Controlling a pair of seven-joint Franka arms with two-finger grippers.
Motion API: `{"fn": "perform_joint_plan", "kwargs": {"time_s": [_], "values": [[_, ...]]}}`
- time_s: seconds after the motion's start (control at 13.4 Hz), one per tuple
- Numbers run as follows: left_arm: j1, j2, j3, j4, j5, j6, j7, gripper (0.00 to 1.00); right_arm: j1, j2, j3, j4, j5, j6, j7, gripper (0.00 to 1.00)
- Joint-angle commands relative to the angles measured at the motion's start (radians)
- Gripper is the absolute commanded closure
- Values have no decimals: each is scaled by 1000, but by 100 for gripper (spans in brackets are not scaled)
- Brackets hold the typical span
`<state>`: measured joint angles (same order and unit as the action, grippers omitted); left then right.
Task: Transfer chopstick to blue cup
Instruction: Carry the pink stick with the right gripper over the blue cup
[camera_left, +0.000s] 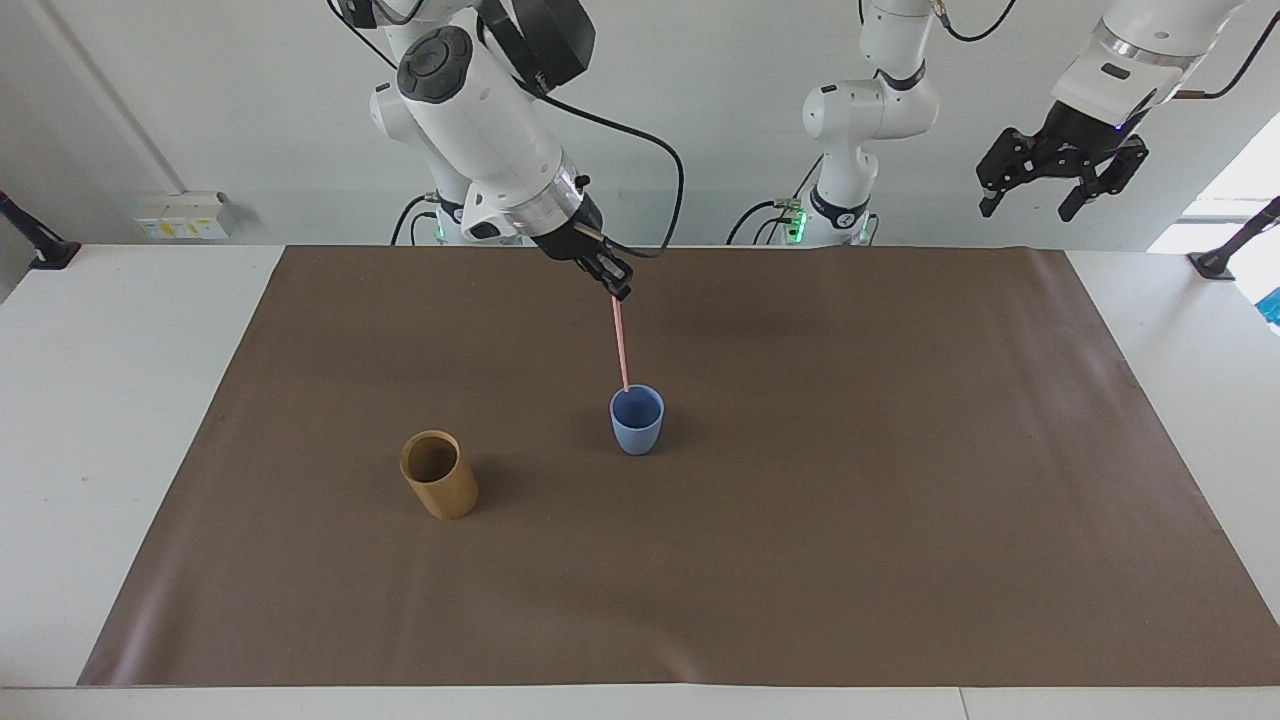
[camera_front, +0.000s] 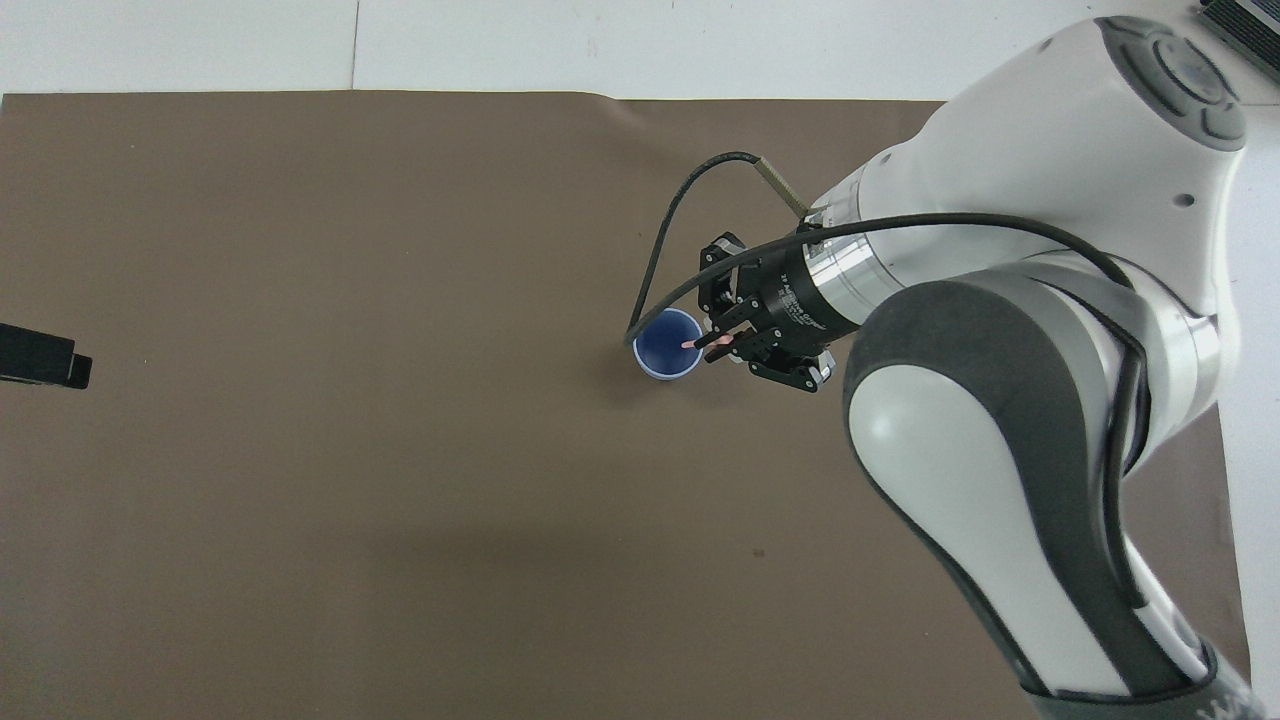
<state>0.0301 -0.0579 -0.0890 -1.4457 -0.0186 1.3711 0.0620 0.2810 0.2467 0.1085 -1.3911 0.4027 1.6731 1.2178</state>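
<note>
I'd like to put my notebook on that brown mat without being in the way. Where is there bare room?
Most of the brown mat is bare: the whole stretch from the blue cup toward the left arm's end. It is crowded around the blue cup, where the right gripper holds the chopstick over it, and by the tan cup.

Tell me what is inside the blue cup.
Only the blue inner wall and the chopstick's tip show in the blue cup. The chopstick, held by the right end effector, hangs with its tip at the rim. The bottom is hidden.
</note>
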Motion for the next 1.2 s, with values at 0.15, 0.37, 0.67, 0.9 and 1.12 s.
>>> {"fn": "perform_joint_plan", "kwargs": {"time_s": [0.15,0.37,0.67,0.9,1.12], "values": [[2,-8,2,4,-10,-20,4,0,3,40,0,29,22,46,23,100],[2,-8,2,4,-10,-20,4,0,7,45,0,12,28,86,23,100],[2,-8,2,4,-10,-20,4,0,7,58,2,-28,28,105,16,100],[4,-13,3,2,-10,-18,6,0,10,54,3,-78,27,111,-4,100],[2,-13,2,2,-10,-20,6,0,9,57,4,-94,27,145,-8,100]]}}
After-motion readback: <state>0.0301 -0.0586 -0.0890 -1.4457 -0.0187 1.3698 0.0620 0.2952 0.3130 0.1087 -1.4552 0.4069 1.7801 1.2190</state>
